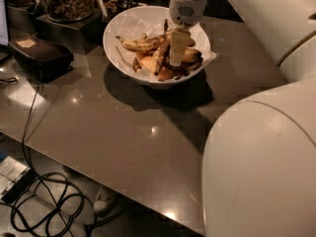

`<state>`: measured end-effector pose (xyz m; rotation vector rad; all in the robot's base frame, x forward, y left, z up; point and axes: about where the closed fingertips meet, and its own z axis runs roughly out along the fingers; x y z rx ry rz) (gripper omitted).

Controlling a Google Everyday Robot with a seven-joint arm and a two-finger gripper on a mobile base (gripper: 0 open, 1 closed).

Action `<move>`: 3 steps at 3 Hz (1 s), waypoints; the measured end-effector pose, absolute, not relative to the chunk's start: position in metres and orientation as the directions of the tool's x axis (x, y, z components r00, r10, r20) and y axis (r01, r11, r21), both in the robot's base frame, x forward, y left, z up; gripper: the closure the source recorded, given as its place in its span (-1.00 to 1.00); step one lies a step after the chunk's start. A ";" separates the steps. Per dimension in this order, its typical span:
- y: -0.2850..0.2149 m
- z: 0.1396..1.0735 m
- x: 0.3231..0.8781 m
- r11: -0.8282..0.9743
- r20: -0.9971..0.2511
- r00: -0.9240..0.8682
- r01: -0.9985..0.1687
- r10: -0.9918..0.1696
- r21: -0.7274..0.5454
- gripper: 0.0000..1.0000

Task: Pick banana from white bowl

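Observation:
The white bowl stands at the back of the grey table, lined with crinkled white paper that pokes past its right rim. Several bananas lie in it. The banana, slim and heavily brown-blotched, leans steeply in the middle with its dark stem pointing up. My gripper reaches straight down into the bowl, right beside this banana on its right and touching or nearly touching it. A lighter speckled banana lies across the left side. Plumper bananas lie behind the gripper.
A black box with a cable sits at the left. Containers of snacks stand behind it at the back left. My white arm and body fill the right side. The table's front edge runs diagonally, with cables on the floor below.

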<state>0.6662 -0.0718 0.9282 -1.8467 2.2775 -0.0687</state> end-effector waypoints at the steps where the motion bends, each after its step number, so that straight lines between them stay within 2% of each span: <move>1: -0.070 0.924 0.667 0.202 -0.128 -0.182 -0.966 -0.975 -0.160 -0.16; 3: -0.075 0.929 0.666 0.219 -0.134 -0.197 -0.959 -0.971 -0.178 0.68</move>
